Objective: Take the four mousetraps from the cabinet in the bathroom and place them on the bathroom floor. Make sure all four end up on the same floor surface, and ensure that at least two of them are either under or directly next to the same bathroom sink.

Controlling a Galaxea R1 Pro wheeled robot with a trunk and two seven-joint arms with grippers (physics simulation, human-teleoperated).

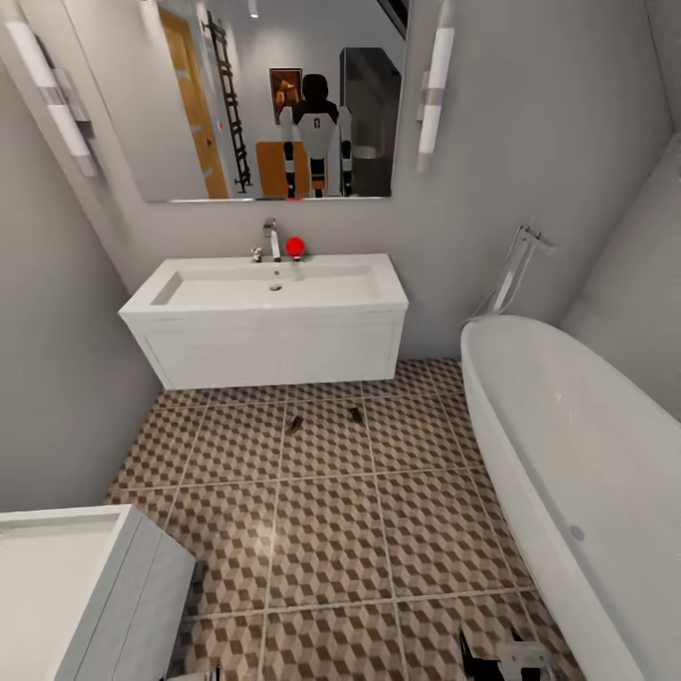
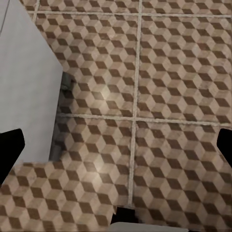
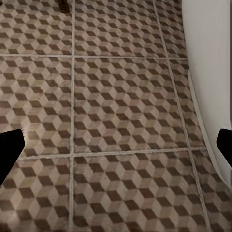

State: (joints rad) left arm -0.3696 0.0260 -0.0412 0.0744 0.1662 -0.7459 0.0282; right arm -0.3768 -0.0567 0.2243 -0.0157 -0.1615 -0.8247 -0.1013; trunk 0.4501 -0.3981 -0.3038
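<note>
Two mousetraps (image 1: 295,424) (image 1: 356,413), tiny brown boards, lie on the cube-patterned bathroom floor (image 1: 331,530) just in front of the white sink (image 1: 270,284) and its vanity. One mousetrap (image 3: 64,5) lies far ahead of my right gripper (image 3: 116,145), which is open over bare tiles beside the bathtub; the same right gripper (image 1: 498,659) sits low in the head view. My left gripper (image 2: 116,147) is open and empty above the floor (image 2: 159,96), next to a white unit. In the mirror (image 1: 274,95), an orange-brown cabinet (image 1: 271,168) stands behind my reflection.
A white oval bathtub (image 1: 577,454) runs along the right wall. A second white vanity unit (image 1: 85,586) stands at the near left, its side panel (image 2: 24,82) close to the left gripper. Grey walls close in left and right.
</note>
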